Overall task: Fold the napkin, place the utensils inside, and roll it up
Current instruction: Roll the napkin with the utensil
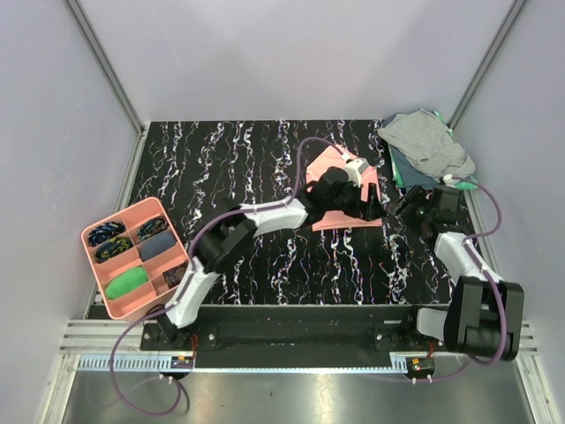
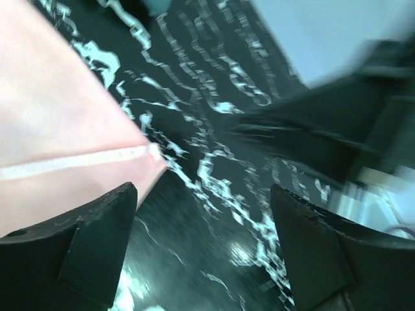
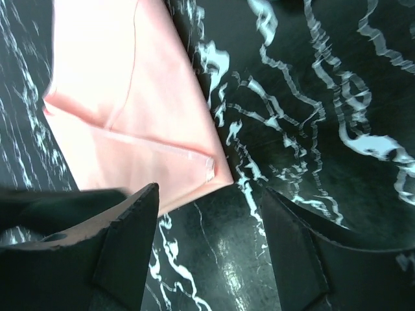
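The salmon-pink napkin [image 1: 325, 165] lies flat at the back centre-right of the black marbled table, mostly under my left arm. Two layers with a hem show in the right wrist view [image 3: 130, 97]. My left gripper [image 1: 372, 212] is open and empty just past the napkin's near right corner [image 2: 150, 155]; its left finger [image 2: 97, 240] is beside the cloth edge [image 2: 58, 110]. My right gripper [image 1: 402, 206] is open and empty, facing the same corner [image 3: 220, 173] from the right, jaws [image 3: 209, 189] over bare table. No utensils are in view.
A grey cloth [image 1: 428, 141] lies over a green cloth [image 1: 402, 174] at the back right corner. A pink compartment tray [image 1: 94, 272] with dark items and a green one stands at the left. Grey walls enclose the table.
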Robot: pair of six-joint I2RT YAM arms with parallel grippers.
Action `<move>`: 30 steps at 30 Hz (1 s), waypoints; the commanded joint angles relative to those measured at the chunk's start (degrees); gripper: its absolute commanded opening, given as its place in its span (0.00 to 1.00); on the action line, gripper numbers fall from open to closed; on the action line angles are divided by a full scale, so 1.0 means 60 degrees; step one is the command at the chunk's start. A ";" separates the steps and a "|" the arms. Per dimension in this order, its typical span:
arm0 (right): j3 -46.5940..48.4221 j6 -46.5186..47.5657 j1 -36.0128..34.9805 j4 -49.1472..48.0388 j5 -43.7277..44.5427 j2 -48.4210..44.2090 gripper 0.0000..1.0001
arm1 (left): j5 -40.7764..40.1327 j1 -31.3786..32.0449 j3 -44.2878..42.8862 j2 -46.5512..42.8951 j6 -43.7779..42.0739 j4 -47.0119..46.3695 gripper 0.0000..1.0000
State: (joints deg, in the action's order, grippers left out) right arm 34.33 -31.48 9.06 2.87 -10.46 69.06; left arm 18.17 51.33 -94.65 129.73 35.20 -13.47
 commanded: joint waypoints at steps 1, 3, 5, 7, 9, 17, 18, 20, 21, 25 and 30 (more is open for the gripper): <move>0.0607 0.0296 0.0028 0.0136 -0.1332 0.1421 0.72 | -0.0054 -0.0365 0.1413 -0.2122 -0.0374 -0.0815 0.90; 0.0724 0.0325 0.0028 0.0122 -0.1421 0.1804 0.72 | -0.0318 -0.0556 0.2105 -0.2984 -0.0286 -0.0933 0.91; 0.0855 0.0369 0.0028 0.0122 -0.1334 0.2288 0.72 | -0.0583 -0.0907 0.2999 -0.3470 -0.0155 -0.0904 0.91; 0.0958 0.0428 0.0028 0.0122 -0.1260 0.2697 0.72 | -0.0626 -0.1273 0.3860 -0.4130 -0.0096 -0.0933 0.91; 0.1148 0.0530 0.0028 0.0136 -0.1245 0.2962 0.71 | -0.0743 -0.1479 0.4391 -0.4714 -0.0066 -0.0977 0.91; 0.1647 0.0575 0.0028 -0.0040 -0.1552 0.3988 0.67 | -0.0788 -0.2271 0.5989 -0.5625 0.0007 -0.0889 0.91; 0.1647 0.0575 0.0028 -0.0069 -0.1596 0.4018 0.64 | -0.0788 -0.2314 0.6135 -0.5713 0.0036 -0.0889 0.91; 0.1603 0.0545 0.0028 -0.0113 -0.1728 0.4105 0.62 | -0.0788 -0.2417 0.6239 -0.5801 0.0080 -0.0904 0.91; 0.1589 0.0560 0.0028 -0.0127 -0.1758 0.4120 0.60 | -0.0773 -0.2446 0.6297 -0.5816 0.0095 -0.0889 0.91; 0.1486 0.0648 0.0028 -0.0201 -0.2080 0.4456 0.55 | -0.0729 -0.2622 0.6429 -0.5948 0.0110 -0.0860 0.91; 0.1413 0.0721 0.0028 -0.0201 -0.2124 0.4457 0.51 | -0.0700 -0.2783 0.6619 -0.6094 0.0124 -0.0845 0.91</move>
State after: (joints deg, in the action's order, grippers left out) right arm 43.22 -28.88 9.17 -0.19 -22.96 94.28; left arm 14.52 35.51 -55.96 96.03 35.88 -16.19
